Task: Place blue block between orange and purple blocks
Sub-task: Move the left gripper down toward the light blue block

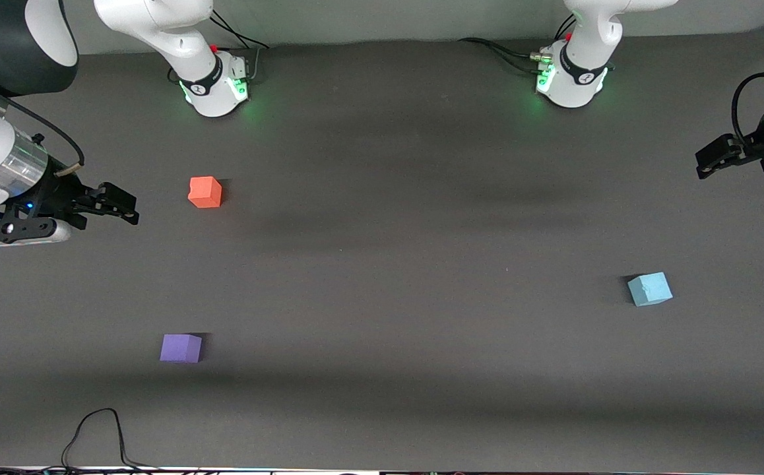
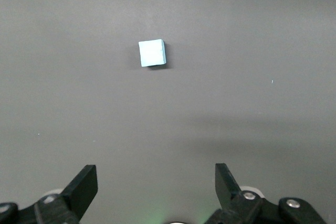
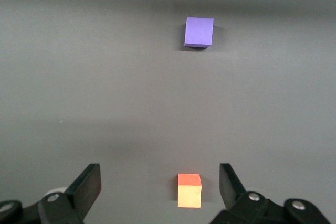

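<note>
Three cubes lie well apart on the dark surface [image 1: 382, 264]. The blue block [image 1: 650, 289] sits toward the left arm's end, near that edge, so the left claw [image 1: 708, 161], hanging over that end with jaws released and empty, looks the natural one to fetch it; its wrist view shows the cube ahead of the spread fingers [image 2: 84, 187]. The orange block [image 1: 205, 192] and purple block [image 1: 181, 348] lie toward the right arm's end, purple nearer the front camera, with bare surface between them ready as the target. The right claw [image 1: 128, 208] waits beside the orange block, released.
</note>
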Controlling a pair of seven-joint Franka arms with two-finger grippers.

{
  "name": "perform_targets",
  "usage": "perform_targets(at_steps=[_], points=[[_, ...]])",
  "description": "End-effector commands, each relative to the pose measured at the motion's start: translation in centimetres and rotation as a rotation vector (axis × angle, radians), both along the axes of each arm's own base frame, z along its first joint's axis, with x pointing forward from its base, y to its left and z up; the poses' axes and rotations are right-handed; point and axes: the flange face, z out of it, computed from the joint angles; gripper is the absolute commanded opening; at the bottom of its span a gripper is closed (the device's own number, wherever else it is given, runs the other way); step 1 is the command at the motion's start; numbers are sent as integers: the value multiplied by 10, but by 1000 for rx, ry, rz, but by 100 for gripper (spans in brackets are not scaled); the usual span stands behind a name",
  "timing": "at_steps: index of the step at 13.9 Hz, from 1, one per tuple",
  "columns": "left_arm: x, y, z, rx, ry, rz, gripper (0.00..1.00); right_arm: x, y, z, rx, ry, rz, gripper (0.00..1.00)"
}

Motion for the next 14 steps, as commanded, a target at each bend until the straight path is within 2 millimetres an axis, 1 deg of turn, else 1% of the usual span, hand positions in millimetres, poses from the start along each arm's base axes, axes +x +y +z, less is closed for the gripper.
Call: perform_targets(at_steps=[1, 2, 5, 7, 8, 9, 10, 11, 12, 14], points=[[1, -3, 5, -31, 34, -65, 100, 3, 0, 2, -3, -11, -9, 100], [1, -5, 5, -43, 36, -64, 100, 2, 0, 2, -3, -9, -8, 100], [8, -3, 2, -44, 24, -16, 100, 2, 0, 2, -3, -9, -8, 100], [14, 11, 0, -32, 23, -24, 100, 2, 0, 2, -3, -9, -8, 100], [30, 32, -4, -34, 35, -60, 100, 2, 0, 2, -3, -9, -8, 100], [42, 44, -17, -40, 60, -54, 100, 2, 0, 2, -3, -9, -8, 100], [49, 57, -28, -46, 61, -36, 100, 3, 0, 1, -4, -8, -8, 100], [57, 81, -48, -68, 72, 6, 100, 2, 0, 0, -4, -5, -8, 100], [66, 94, -68, -96, 71, 23, 100, 2, -1, -1, -3, -3, -10, 100], [78, 94, -103, -117, 103, 37, 100, 3, -2, -2, -1, -1, -15, 100]])
